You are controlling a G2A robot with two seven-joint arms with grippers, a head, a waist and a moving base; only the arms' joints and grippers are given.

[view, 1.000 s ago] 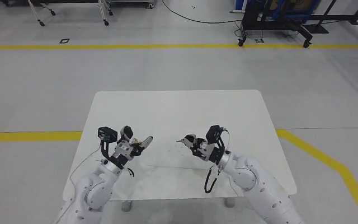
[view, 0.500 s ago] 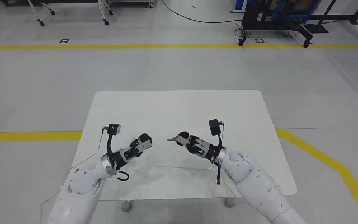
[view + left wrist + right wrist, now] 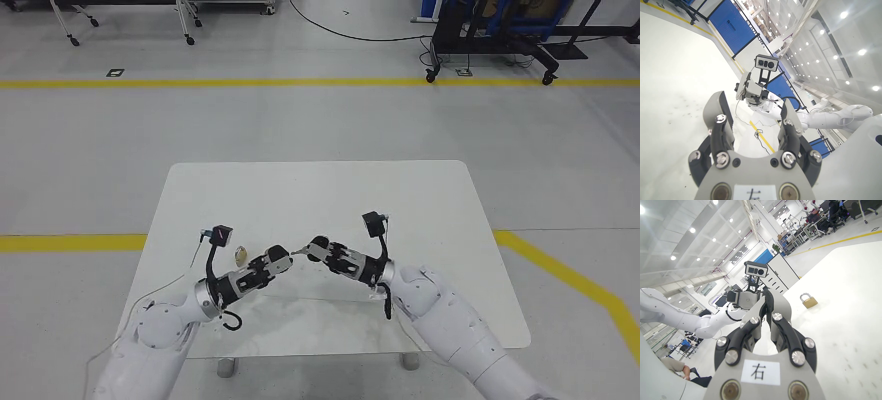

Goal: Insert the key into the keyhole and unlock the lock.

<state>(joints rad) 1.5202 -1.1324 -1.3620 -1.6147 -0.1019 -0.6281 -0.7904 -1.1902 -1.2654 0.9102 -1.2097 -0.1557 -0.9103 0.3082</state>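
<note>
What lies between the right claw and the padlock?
Right wrist view: bare table between right claw and padlock. Top view: the left claw overlaps that line.

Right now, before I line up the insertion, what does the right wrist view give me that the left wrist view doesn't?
Right wrist view: the brass padlock resting on the table, its shackle apparently closed, beyond the right gripper, whose fingers are pressed together. Left wrist view: the left gripper, open and empty, and the right gripper farther off, pinching a small metal piece, apparently the key. Both: the white table and the other arm's gripper.
</note>
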